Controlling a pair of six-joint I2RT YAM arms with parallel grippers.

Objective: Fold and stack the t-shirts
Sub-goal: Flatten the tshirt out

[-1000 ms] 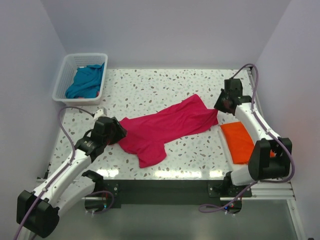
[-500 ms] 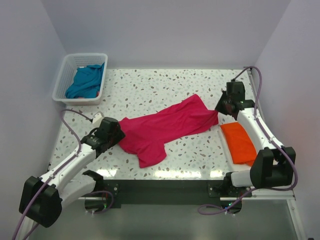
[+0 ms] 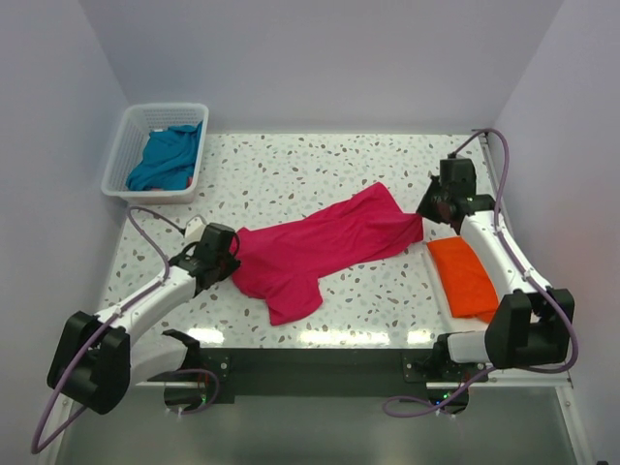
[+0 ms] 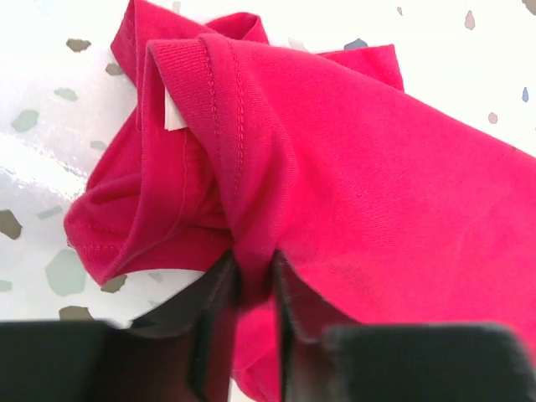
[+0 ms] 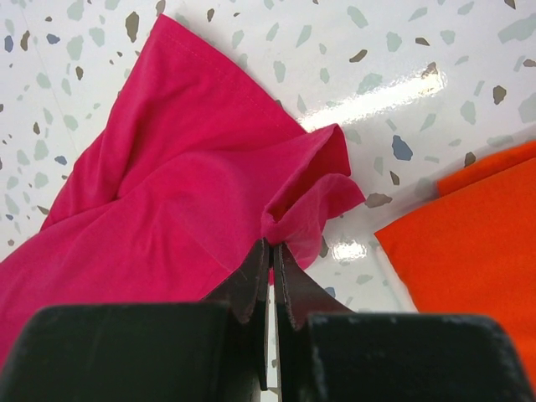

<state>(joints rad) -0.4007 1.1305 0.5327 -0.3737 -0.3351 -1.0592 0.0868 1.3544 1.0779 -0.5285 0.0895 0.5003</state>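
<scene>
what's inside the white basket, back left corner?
A crumpled teal-blue shirt lies in the basket and covers most of its floor. A bit of something red shows under the shirt's front edge. Whatever else might lie under it is hidden by the cloth.

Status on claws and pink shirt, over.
Left claw clamped on pink shirt, near collar. Right claw shut on far corner. Orange shirt folded alongside, not blocking.

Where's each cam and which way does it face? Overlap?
Top external: above and behind the robot, looking down on speckled table; left arm, right arm show.
Left wrist: on left arm, faces collar end of crimson-pink cloth t-shirt; left tool shows.
Right wrist: on right arm, faces shirt's other end plus folded orange cloth t-shirt; right tool shows.
Shared: all three see the crimson-pink cloth t-shirt.
</scene>
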